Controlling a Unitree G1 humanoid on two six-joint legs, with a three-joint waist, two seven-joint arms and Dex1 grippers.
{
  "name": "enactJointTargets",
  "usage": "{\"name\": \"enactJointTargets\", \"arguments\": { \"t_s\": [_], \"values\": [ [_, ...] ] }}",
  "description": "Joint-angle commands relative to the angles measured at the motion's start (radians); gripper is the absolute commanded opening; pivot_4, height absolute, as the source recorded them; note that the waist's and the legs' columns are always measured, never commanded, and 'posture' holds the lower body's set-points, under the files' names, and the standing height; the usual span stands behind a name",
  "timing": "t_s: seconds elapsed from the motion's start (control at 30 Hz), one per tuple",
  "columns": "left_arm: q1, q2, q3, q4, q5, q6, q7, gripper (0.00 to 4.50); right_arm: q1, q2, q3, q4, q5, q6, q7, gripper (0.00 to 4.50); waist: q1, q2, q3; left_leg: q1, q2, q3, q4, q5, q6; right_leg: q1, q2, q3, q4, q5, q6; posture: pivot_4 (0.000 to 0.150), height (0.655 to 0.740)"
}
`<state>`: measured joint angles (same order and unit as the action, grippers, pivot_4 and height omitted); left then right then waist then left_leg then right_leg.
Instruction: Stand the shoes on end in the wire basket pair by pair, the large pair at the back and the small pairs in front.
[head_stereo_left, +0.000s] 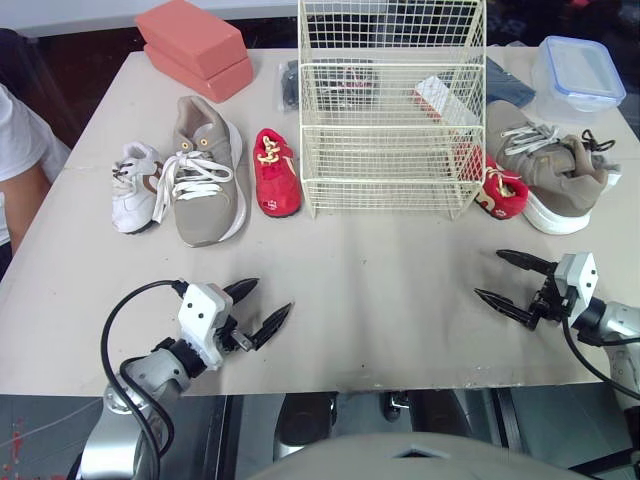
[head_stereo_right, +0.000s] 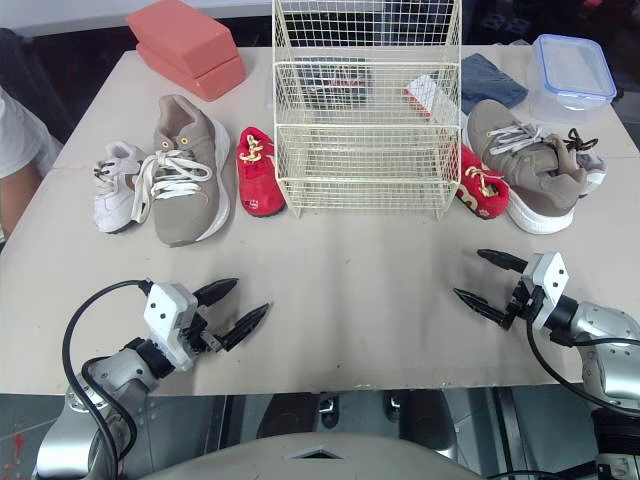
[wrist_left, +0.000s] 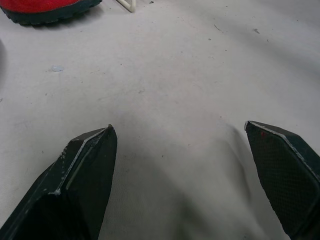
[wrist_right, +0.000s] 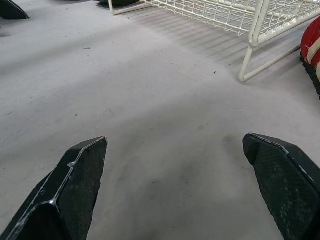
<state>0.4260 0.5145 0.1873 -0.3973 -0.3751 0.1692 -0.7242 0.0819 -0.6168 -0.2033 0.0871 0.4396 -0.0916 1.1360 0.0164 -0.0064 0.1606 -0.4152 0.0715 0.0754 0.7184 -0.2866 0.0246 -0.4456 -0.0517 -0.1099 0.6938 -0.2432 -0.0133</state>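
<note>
Left gripper and right gripper are hovering low in frame, fingers apart, empty. Large tan sneaker is lying above the left one, toe toward it, beside the top-centre wire basket.

Cream wire basket, red sm. shoe

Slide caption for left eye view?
Left gripper and right gripper open over table; shoes flank wire basket.
</note>
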Motion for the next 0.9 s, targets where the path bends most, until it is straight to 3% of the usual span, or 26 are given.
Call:
{"name": "enactJointTargets", "arguments": {
  "t_s": [0.03,0.9],
  "values": [
    [-0.007,0.012,0.002,0.014,-0.007,0.0,-0.014,4.44,0.001,-0.008,-0.023,0.006,0.007,-0.03,0.009,4.31,0.0,0.0,0.0,0.0,0.0,0.0,0.0,0.0,0.0,0.0,0.0,0.0,0.0,0.0,0.0,0.15,0.686],
    [-0.018,0.025,0.006,0.001,-0.023,-0.014,-0.057,4.44,-0.011,-0.001,-0.076,0.043,0.069,-0.051,0.018,4.31,0.0,0.0,0.0,0.0,0.0,0.001,0.0,0.0,0.0,0.0,0.0,0.001,0.0,0.001,0.001,0.15,0.686]
  ]
}}
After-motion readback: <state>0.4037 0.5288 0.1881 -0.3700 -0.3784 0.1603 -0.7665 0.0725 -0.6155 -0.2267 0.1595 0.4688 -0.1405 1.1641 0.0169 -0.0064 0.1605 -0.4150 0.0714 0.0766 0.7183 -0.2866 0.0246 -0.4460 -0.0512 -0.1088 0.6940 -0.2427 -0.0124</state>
